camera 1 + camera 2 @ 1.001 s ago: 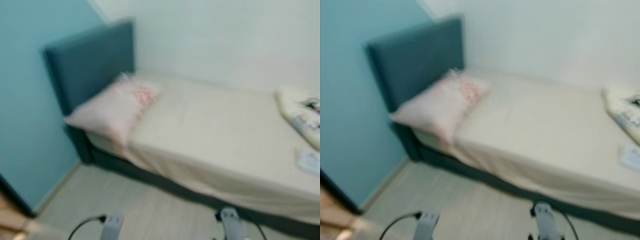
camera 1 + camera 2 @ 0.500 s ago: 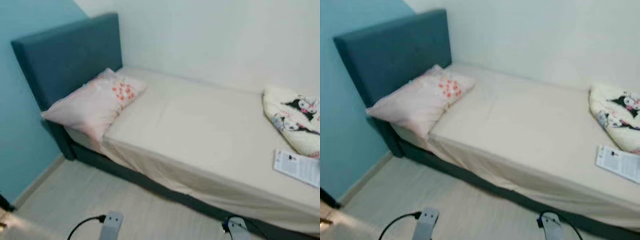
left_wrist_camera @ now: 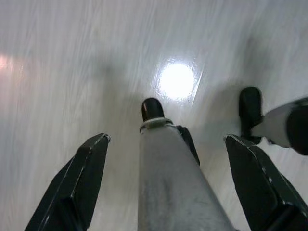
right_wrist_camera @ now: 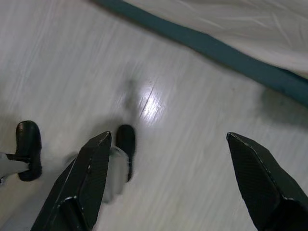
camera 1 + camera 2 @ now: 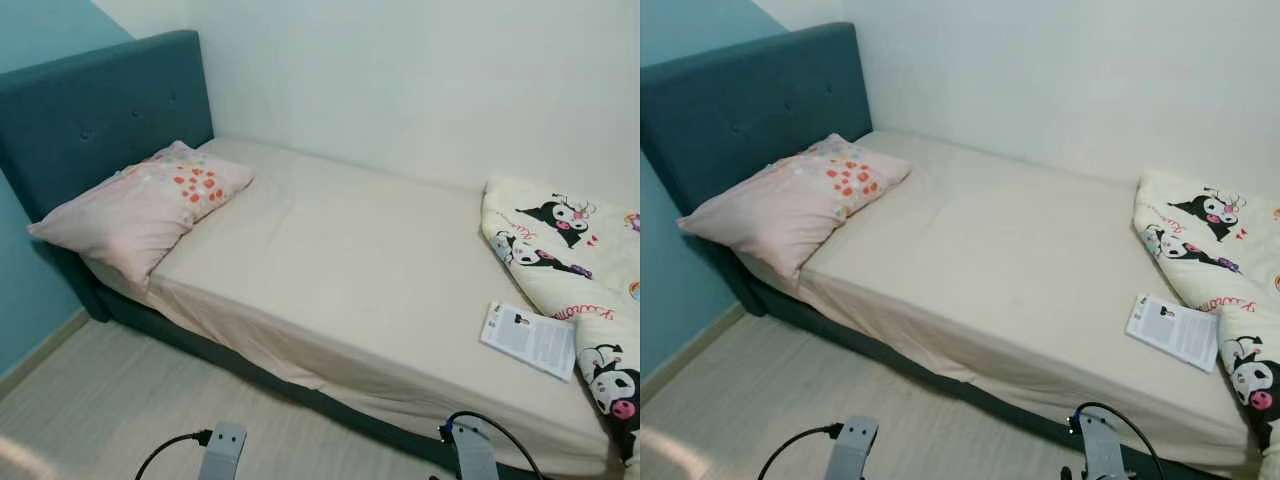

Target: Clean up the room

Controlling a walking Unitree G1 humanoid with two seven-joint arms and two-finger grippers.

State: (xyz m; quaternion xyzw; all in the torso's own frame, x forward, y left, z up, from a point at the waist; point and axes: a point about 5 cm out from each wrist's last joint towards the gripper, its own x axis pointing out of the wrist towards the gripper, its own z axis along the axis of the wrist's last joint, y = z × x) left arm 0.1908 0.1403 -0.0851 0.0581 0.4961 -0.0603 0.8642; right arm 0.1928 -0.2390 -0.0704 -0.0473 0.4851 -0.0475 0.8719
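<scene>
A bed (image 5: 350, 260) with a cream sheet stands before me against a white wall. A pink pillow (image 5: 140, 205) with red dots lies at its head, by the teal headboard (image 5: 90, 110). A crumpled cartoon-print blanket (image 5: 560, 250) is bunched at the right end. Beside it a white printed booklet (image 5: 530, 338) rests on the sheet near the front edge. Both arms hang low. My left gripper (image 3: 167, 139) is open above the pale floor, and my right gripper (image 4: 168, 137) is open above the floor near the bed's teal base (image 4: 231, 53).
Light wood floor (image 5: 100, 400) runs along the bed's front. A teal wall (image 5: 20, 290) stands at the left. My own leg (image 3: 168, 183) and feet show below the grippers in the wrist views.
The camera has swung to the right and the picture has sharpened. The blanket and the booklet have come further into view. The arms hang as before.
</scene>
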